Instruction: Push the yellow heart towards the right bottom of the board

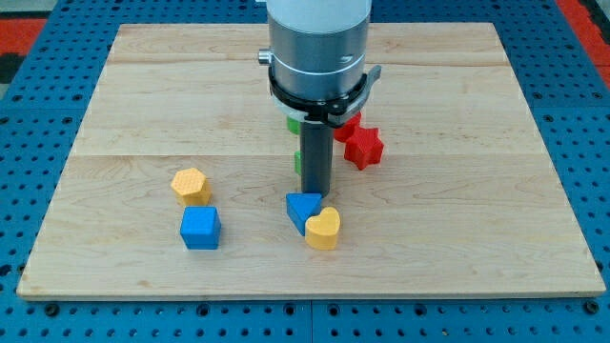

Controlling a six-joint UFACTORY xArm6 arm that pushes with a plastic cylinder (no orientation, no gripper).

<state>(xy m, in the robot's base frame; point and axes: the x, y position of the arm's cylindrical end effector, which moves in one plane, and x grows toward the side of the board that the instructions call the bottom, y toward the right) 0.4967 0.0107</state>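
The yellow heart (323, 229) lies near the board's bottom middle, touching the blue triangle (303, 211) on its upper left. My tip (315, 194) stands just above the blue triangle's top edge, up and slightly left of the yellow heart. The rod hangs from the big grey arm head (317, 52) at the view's top middle.
A yellow hexagon (191, 185) and a blue cube (200, 228) lie to the left. A red star (362, 147) and another red block (349, 125) lie right of the rod. Green blocks (295, 124) show partly behind the rod. The wooden board (477, 219) has a blue pegboard around it.
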